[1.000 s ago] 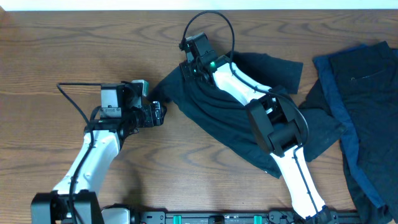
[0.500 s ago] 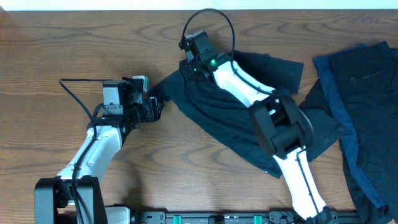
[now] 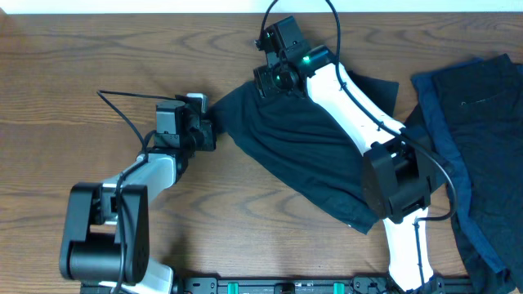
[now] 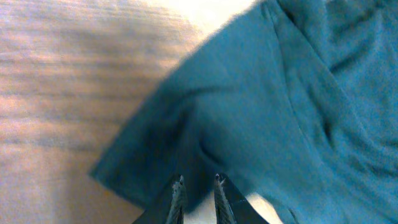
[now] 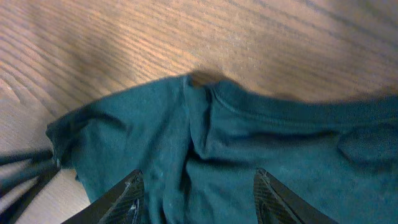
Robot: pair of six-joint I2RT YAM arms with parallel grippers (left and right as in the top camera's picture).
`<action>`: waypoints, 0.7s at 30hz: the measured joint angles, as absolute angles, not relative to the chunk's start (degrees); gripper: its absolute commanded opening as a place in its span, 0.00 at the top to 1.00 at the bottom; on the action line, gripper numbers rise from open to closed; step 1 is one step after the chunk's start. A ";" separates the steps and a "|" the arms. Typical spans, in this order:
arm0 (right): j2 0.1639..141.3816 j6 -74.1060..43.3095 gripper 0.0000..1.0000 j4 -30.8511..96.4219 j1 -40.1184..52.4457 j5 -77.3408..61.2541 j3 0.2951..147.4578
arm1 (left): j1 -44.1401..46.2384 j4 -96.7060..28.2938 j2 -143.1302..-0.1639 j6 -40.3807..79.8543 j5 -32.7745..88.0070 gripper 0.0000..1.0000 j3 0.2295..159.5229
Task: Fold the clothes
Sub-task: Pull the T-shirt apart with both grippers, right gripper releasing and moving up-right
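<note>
Flattening step: the T-shirt [image 3: 302, 155] lies crumpled at frame centre on the desk [image 3: 82, 73]. The left tool [image 4: 199, 183], nearly closed, seemingly pinches its sleeve. The right tool [image 5: 199, 199] hangs partly open and empty above the collar. Next: grip there and pull flat.

Just the brown wood-grain desk [image 3: 57, 73] here for us, grain running left to right, with a thin white strip [image 3: 122, 6] along its far edge. Both wrist views show us the same wood, blurrier.
</note>
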State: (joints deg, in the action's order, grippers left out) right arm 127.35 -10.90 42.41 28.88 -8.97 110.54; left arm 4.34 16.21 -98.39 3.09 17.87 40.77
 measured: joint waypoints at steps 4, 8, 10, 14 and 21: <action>127.35 -10.87 0.47 44.80 28.88 -8.99 110.54 | 4.34 18.15 -100.12 3.03 14.87 0.85 40.80; 127.35 -10.90 0.47 46.83 28.88 -8.97 110.54 | 4.34 19.40 -102.74 3.20 13.69 0.89 40.82; 127.35 -10.87 0.47 47.79 28.88 -8.97 110.54 | 4.34 21.41 -104.07 3.14 13.32 0.89 41.06; 127.35 -10.59 0.47 49.54 28.88 -8.97 110.54 | 4.40 24.49 -106.06 3.16 11.53 0.93 41.76; 127.35 -9.58 0.47 54.26 28.88 -8.29 110.54 | 3.36 25.21 -106.54 3.14 1.89 0.94 42.15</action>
